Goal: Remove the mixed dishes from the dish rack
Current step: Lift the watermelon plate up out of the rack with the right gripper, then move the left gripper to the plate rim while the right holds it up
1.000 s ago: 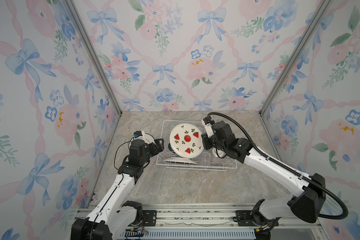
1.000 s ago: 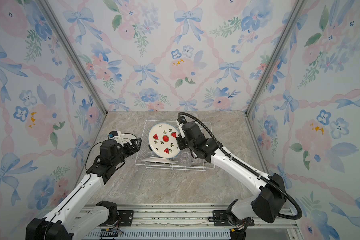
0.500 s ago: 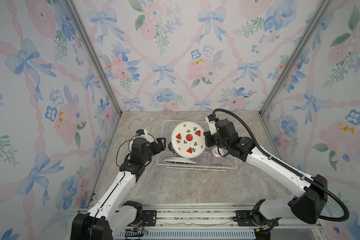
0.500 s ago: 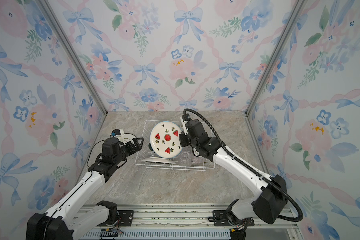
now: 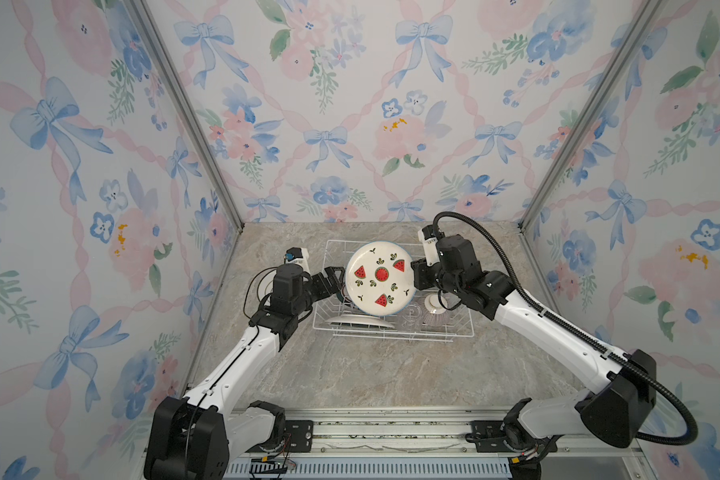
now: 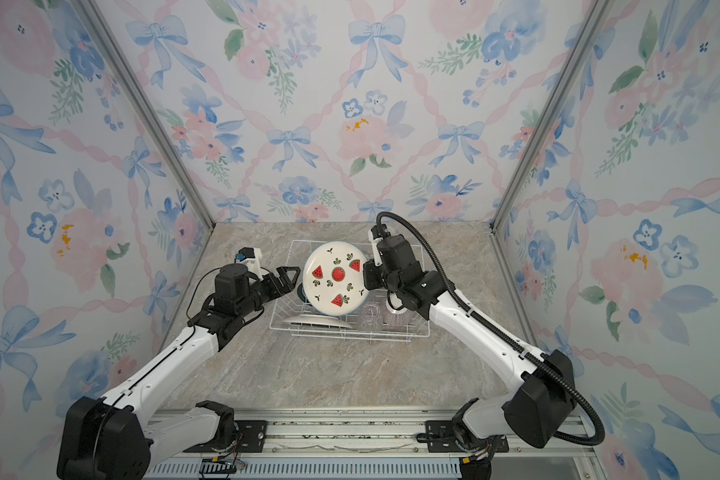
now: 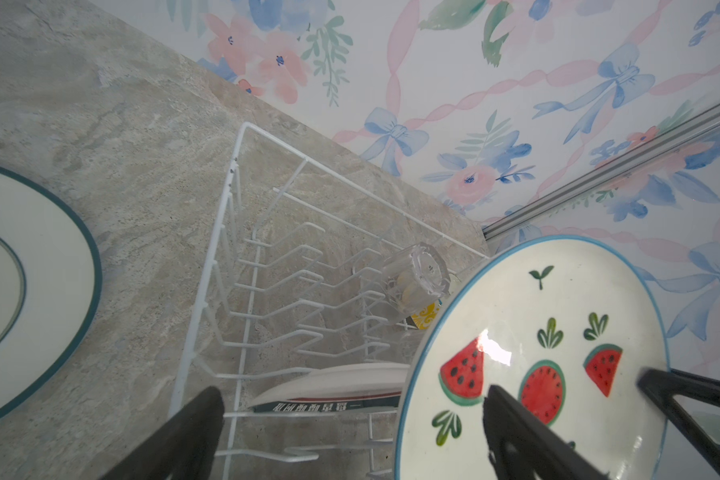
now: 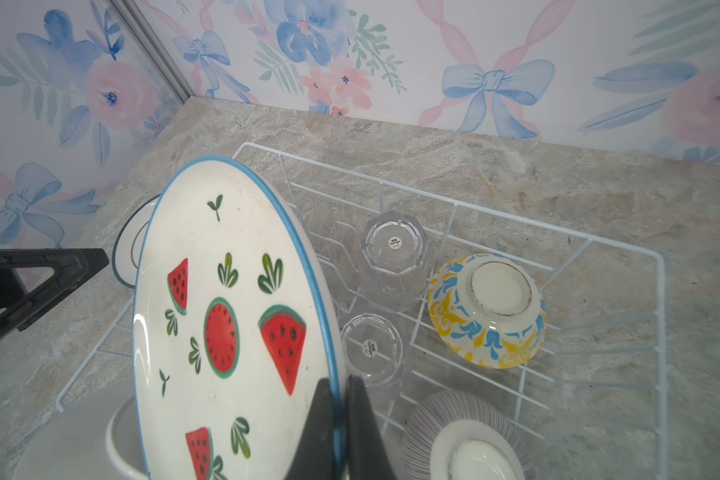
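Note:
My right gripper (image 8: 344, 399) is shut on the right rim of the watermelon-print plate (image 5: 379, 277), holding it on edge above the white wire dish rack (image 5: 458, 328). My left gripper (image 5: 336, 282) is open at the plate's left rim. In the left wrist view that rim (image 7: 404, 399) lies between its fingers and I see no contact. Two upturned glass cups (image 8: 393, 257) (image 8: 371, 349), a yellow-blue bowl (image 8: 487, 311), a purplish striped bowl (image 8: 466, 436) and a white plate (image 5: 358, 321) are in the rack.
A teal-rimmed plate (image 7: 26, 282) lies flat on the marble table, left of the rack and under my left arm. Flowered walls close in the back and both sides. Bare tabletop (image 5: 383, 374) stretches in front of the rack.
The right gripper has raised the watermelon plate a little and carried it slightly right. My left gripper has moved right and up to the plate's left rim.

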`<action>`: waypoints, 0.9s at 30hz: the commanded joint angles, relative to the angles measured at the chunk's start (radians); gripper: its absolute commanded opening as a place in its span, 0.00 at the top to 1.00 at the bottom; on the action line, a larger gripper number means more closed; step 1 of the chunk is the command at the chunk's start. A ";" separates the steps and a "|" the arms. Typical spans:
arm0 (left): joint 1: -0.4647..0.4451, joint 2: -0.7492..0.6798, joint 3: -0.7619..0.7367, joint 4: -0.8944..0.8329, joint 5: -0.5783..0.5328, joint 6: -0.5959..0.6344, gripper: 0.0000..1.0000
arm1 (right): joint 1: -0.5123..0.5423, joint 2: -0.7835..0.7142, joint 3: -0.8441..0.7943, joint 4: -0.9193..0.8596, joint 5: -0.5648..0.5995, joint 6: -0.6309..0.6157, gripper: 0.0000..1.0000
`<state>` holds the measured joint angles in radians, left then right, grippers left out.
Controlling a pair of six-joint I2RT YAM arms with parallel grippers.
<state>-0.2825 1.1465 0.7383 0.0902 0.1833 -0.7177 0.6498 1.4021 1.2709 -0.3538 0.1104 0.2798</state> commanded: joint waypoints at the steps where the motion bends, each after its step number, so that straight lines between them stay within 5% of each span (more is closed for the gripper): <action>1: -0.010 0.011 0.034 0.048 0.036 -0.006 0.02 | -0.021 -0.005 0.034 0.105 -0.013 0.049 1.00; 27: -0.033 0.078 0.050 0.136 0.134 -0.063 0.02 | -0.121 0.049 0.038 0.208 -0.224 0.265 1.00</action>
<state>-0.3084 1.2133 0.7593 0.1947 0.2905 -0.7670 0.5381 1.4559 1.2713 -0.2825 -0.0601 0.4767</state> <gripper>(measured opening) 0.979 0.068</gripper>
